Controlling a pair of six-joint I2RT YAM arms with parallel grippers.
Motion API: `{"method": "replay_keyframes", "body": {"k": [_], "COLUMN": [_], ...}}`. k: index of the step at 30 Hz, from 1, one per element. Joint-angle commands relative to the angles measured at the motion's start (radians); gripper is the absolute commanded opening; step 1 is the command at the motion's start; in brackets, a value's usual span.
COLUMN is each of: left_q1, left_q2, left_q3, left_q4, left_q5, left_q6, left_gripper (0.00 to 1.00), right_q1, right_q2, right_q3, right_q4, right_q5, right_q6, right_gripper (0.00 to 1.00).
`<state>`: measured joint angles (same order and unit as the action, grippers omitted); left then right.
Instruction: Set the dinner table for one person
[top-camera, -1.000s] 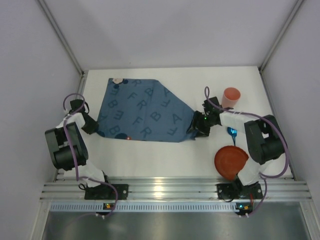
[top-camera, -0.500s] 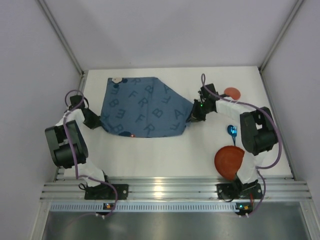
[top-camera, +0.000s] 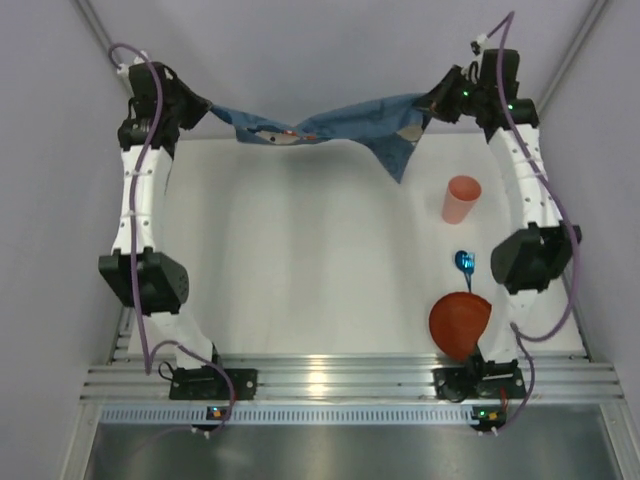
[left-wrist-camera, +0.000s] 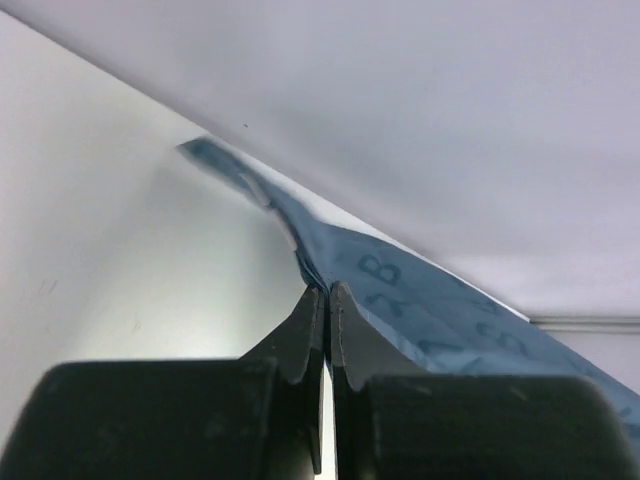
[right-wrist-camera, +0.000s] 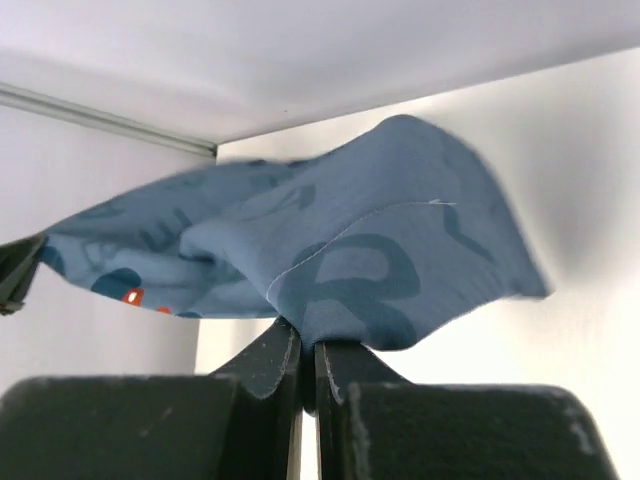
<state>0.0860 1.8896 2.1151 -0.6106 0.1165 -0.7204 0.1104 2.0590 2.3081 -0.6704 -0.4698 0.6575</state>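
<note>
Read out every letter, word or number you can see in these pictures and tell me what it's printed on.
"R": on the dark blue letter-printed cloth, in the right wrist view.
"B": on the same cloth, in the left wrist view.
Other letters on it: folded or blurred, not readable. In the overhead view they are too small.
Nothing else shows readable text.

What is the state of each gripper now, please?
Left gripper: shut on the blue cloth mat.
Right gripper: shut on the same mat.
</note>
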Motion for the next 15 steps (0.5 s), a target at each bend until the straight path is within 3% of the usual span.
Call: {"method": "replay_keyframes", "body": {"k": [1,2,3,4,10,13,15], "left_q1": [0.017,0.017,0.018,0.018,0.024,0.024,0.024], "left_q2": [-0.288,-0.355,-0.421,-0.525,-0.756,-0.816,-0.839], "left_q3": [-0.137,-0.323,-0.418,-0.578,-0.979,-1.167,-1.268], "left_q4": [-0.060,-0.001,0.029,0.044,0.031,0.020,-0.009], "left_q5": [-0.107,-0.156,-0.166,-0.178,-0.195,-0.152,-0.156], "left_q6": [0.028,0.036,0.044,0.064,0.104,0.073,0.055], "left_gripper": [0.00,0.00,0.00,0.00,0.00,0.00,0.00], "right_q1": [0.017,0.026,0.043,0.055,0.143,0.143,0.143], "right_q2": [-0.314,-0.350,-0.385,-0.451,-0.583,-0.605,-0.603], "right_q3": [-0.264,-0.326,-0.399,-0.559,-1.173,-1.394,-1.458], "right_q4": [0.036,0.023,0.022,0.032,0.127,0.176,0.178], "right_q5": [-0.037,-0.035,-0.030,-0.023,-0.001,0.000,0.029], "right_q6": [-0.057,-0.071,-0.078,-0.088,-0.070,-0.064,-0.078], "right_gripper": [0.00,0.00,0.00,0.00,0.00,0.00,0.00]}}
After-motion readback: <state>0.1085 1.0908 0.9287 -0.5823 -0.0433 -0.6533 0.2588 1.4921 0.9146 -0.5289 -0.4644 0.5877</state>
